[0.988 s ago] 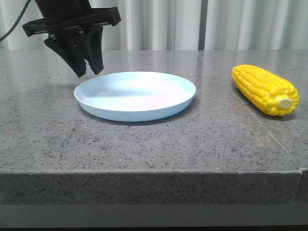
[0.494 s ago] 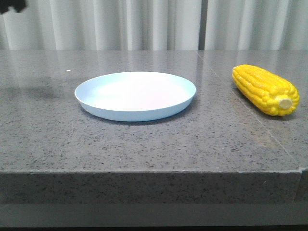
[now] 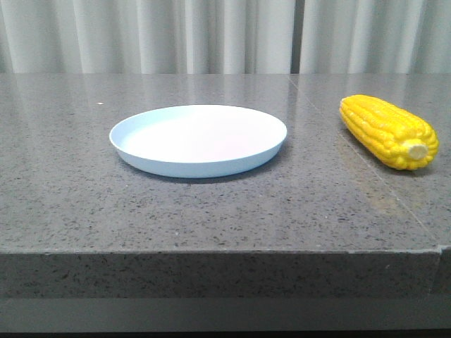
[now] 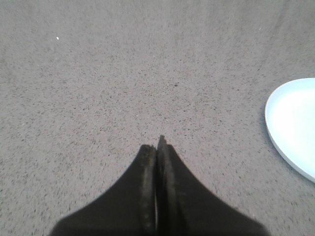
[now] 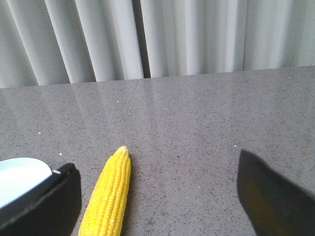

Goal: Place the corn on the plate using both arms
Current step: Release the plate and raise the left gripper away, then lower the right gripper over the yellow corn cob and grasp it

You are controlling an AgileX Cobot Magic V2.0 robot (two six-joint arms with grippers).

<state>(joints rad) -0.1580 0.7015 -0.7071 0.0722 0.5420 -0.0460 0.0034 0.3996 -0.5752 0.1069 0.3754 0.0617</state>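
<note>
The yellow corn [image 3: 389,131] lies on the grey stone table at the right, its pale stub end toward the front. The pale blue plate [image 3: 198,139] sits empty at the middle, apart from the corn. Neither gripper shows in the front view. In the left wrist view my left gripper [image 4: 157,145] is shut and empty over bare table, with the plate's rim [image 4: 273,129] off to one side. In the right wrist view my right gripper [image 5: 155,169] is open wide above the table, the corn [image 5: 109,193] lying between its fingers, close to one finger [image 5: 47,201]. A bit of the plate [image 5: 17,179] shows beside that finger.
The table's front edge [image 3: 225,250] runs across the front view. White curtains [image 3: 225,35] hang behind the table's far edge. A seam in the stone [image 3: 366,165] runs past the corn.
My left gripper, which hung over the plate's left rim a second ago, has risen up and left out of the front view. The plate and corn have not moved.
</note>
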